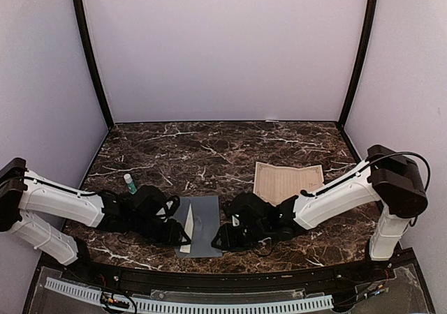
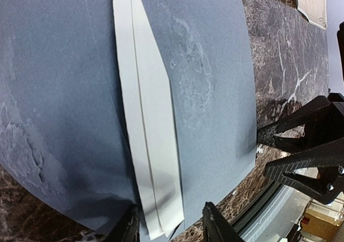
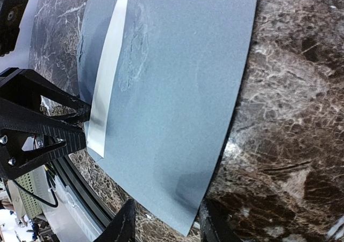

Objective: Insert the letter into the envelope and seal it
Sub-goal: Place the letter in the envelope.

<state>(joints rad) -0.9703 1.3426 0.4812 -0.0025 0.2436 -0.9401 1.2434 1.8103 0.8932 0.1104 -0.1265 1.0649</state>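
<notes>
Straddling the envelope (image 1: pixel 206 220), left hand (image 2: pixel 171 214) and right hand (image 3: pixel 167 208) stand half-open, gripping nothing.

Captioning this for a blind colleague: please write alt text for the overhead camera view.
A grey-blue envelope lies flat near the front edge of a dark marble table, with the left gripper and right gripper low at its two sides. A cream tray lies apart to the right, partly hidden by the right arm.

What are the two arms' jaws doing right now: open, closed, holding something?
Left gripper: jaws open, straddling the near edge of the envelope, not clamped on it.
Right gripper: jaws open around the envelope's corner, holding nothing.
</notes>
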